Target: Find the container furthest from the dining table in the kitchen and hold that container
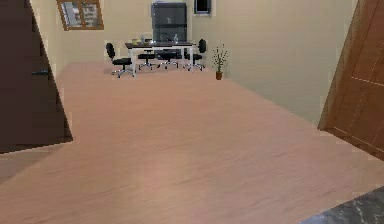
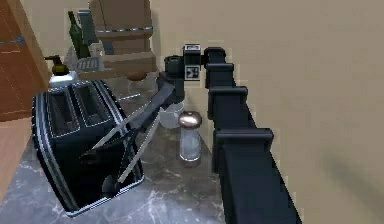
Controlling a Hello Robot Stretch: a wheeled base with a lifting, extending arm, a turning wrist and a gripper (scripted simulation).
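standing just right of fingers [image 2: 130, 122]: glass shaker [image 2: 190, 136]

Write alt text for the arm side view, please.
The arm reaches over a marble counter, its gripper showing against a black toaster; whether it holds anything cannot be told. A glass shaker stands beside the arm, a green bottle farther back.
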